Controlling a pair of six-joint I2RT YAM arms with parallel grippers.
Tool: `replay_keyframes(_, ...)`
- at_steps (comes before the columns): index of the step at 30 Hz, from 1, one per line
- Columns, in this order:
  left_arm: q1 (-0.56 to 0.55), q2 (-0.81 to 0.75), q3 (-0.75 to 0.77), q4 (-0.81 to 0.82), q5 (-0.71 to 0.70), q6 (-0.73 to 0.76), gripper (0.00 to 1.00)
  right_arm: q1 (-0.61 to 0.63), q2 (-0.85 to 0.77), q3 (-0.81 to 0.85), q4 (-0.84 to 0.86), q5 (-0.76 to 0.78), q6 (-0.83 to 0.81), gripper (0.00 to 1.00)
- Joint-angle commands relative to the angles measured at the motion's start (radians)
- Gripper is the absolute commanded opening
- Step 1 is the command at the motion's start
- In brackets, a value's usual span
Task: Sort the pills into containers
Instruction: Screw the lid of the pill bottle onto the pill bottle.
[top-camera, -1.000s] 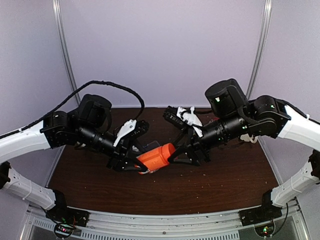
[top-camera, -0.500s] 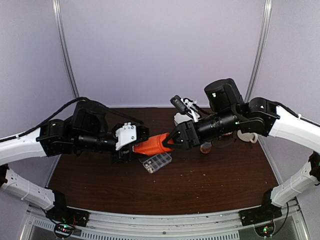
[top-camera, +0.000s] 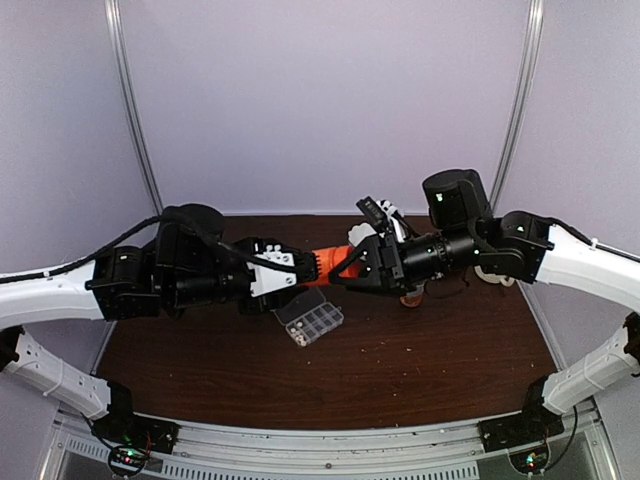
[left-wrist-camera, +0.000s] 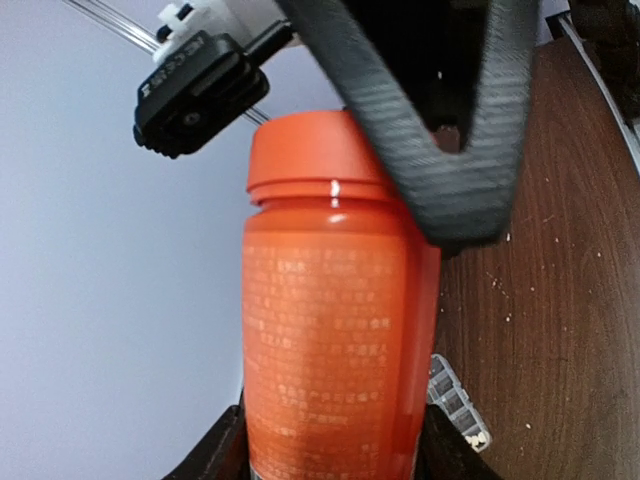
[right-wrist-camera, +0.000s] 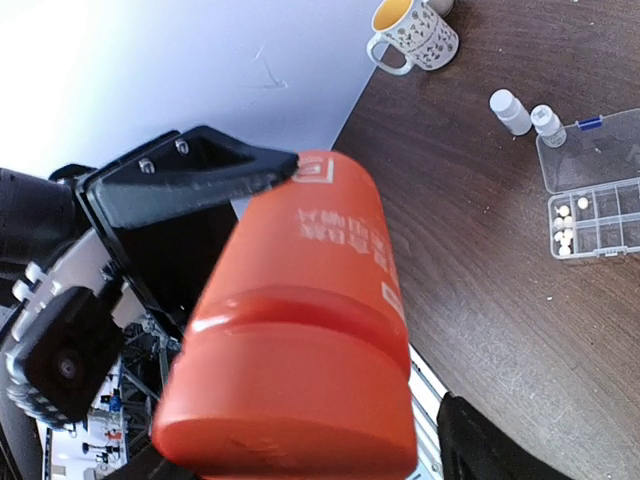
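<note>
An orange bottle (top-camera: 322, 262) with its cap (left-wrist-camera: 310, 150) on hangs level above the table between the two arms. My left gripper (top-camera: 298, 270) is shut on its body (left-wrist-camera: 335, 330). My right gripper (top-camera: 352, 265) stands open around the cap (right-wrist-camera: 300, 400); one finger (right-wrist-camera: 480, 445) shows a gap beside it. The clear organizer box, the containers (top-camera: 311, 322), lies on the table under the bottle with its lid open (right-wrist-camera: 590, 160). Pale pills (right-wrist-camera: 566, 228) sit in a few of its compartments (left-wrist-camera: 478, 438).
A patterned mug (right-wrist-camera: 412, 36) stands at the back right of the table (top-camera: 420, 370). Two tiny white bottles (right-wrist-camera: 512, 110) stand beside the organizer. Crumbs are scattered over the brown tabletop. The booth's walls close in the back and sides.
Both arms have kept the orange bottle up above the organizer. The right gripper's jaws have spread away from the cap.
</note>
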Motion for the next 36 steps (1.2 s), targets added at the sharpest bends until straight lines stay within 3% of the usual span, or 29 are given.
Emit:
replay_keyframes(1, 0.007, -0.008, 0.008, 0.164, 0.052, -0.069, 0.0, -0.015, -0.059, 0.005, -0.062, 0.015, -0.064, 0.8)
replay_keyframes(8, 0.112, -0.067, -0.065, 0.114, 0.336, -0.268, 0.0, -0.042, -0.212, -0.056, -0.123, -0.002, -0.427, 0.93)
replay_keyframes(10, 0.13, -0.068, -0.058, 0.077, 0.424, -0.317, 0.0, -0.04, -0.238, -0.06, -0.142, -0.013, -0.542, 0.91)
replay_keyframes(11, 0.141, -0.065, -0.049, 0.056, 0.476, -0.345, 0.0, -0.04, -0.246, -0.052, -0.165, -0.003, -0.599, 0.85)
replay_keyframes(13, 0.164, -0.052, -0.033, 0.026, 0.627, -0.416, 0.0, -0.026, -0.248, -0.021, -0.243, 0.087, -0.713, 0.8)
replay_keyframes(15, 0.196, -0.036, -0.028, 0.023, 0.784, -0.466, 0.0, -0.012, -0.244, 0.02, -0.299, 0.152, -0.852, 0.81)
replay_keyframes(18, 0.212, -0.02, -0.041, 0.037, 0.911, -0.525, 0.0, 0.01, -0.267, 0.028, -0.284, 0.181, -0.998, 0.87)
replay_keyframes(23, 0.211, 0.018, -0.039, 0.025, 1.053, -0.57, 0.0, 0.016, -0.325, -0.066, -0.135, 0.052, -1.22, 0.82)
replay_keyframes(26, 0.212, 0.059, -0.005, -0.02, 1.105, -0.576, 0.0, 0.036, -0.327, -0.071, -0.099, -0.015, -1.328, 0.86)
replay_keyframes(36, 0.212, 0.102, 0.041, -0.064, 1.13, -0.569, 0.0, 0.146, -0.198, 0.086, -0.24, 0.046, -1.478, 0.77)
